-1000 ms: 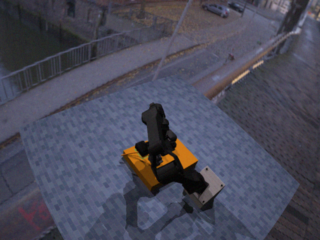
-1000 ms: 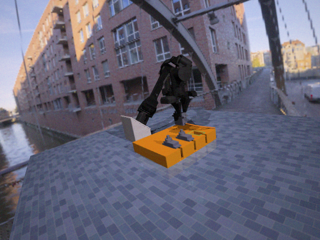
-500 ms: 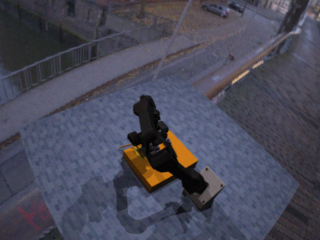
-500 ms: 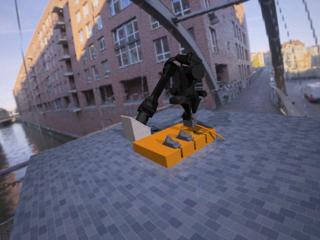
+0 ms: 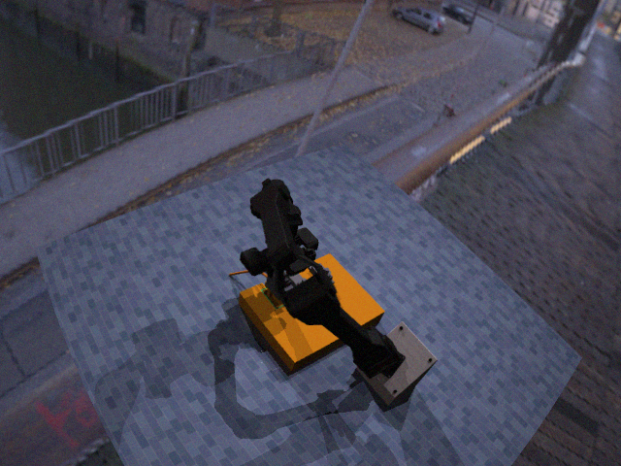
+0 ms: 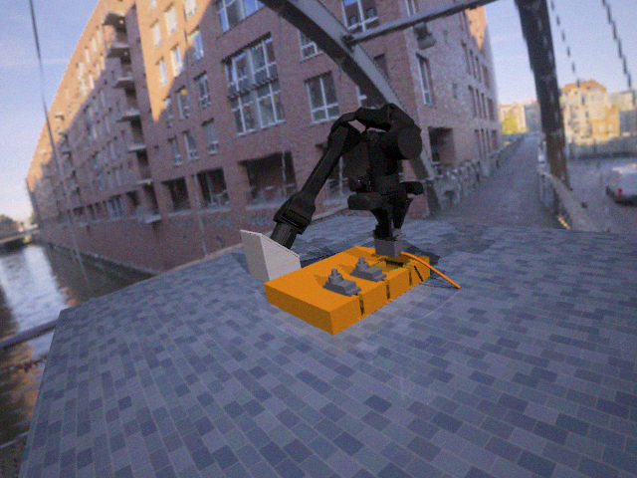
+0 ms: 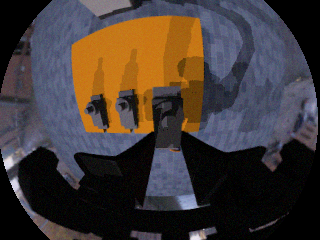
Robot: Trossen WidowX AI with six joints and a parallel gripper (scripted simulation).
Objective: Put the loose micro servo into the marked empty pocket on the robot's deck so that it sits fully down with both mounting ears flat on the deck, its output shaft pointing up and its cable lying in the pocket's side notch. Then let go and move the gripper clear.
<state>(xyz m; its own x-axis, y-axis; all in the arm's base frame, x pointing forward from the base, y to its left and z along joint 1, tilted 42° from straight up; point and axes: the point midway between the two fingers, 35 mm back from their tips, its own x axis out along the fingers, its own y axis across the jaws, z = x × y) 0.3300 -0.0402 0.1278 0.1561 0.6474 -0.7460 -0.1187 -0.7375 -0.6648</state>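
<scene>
My gripper (image 6: 388,237) (image 7: 167,134) points down and is shut on the loose grey micro servo (image 6: 386,248) (image 7: 168,120). The servo is held just above the orange deck (image 5: 350,290) (image 6: 309,278) (image 7: 135,35), beside or over the marked pocket; exact alignment cannot be told. Its round output end faces up toward the wrist camera. The green-edged pocket (image 5: 273,298) (image 6: 389,265) shows partly in the top and exterior views and is hidden behind the servo in the wrist view. The orange cable (image 5: 239,273) (image 6: 434,270) sticks out past the deck's edge and slopes down.
Two seated grey servos (image 6: 340,285) (image 6: 366,271) stand in a row beside the pocket, also in the wrist view (image 7: 98,111) (image 7: 128,107). Side notches cut the deck's near wall. A pale angled block (image 5: 415,350) (image 6: 257,257) stands behind the deck, under the arm's base.
</scene>
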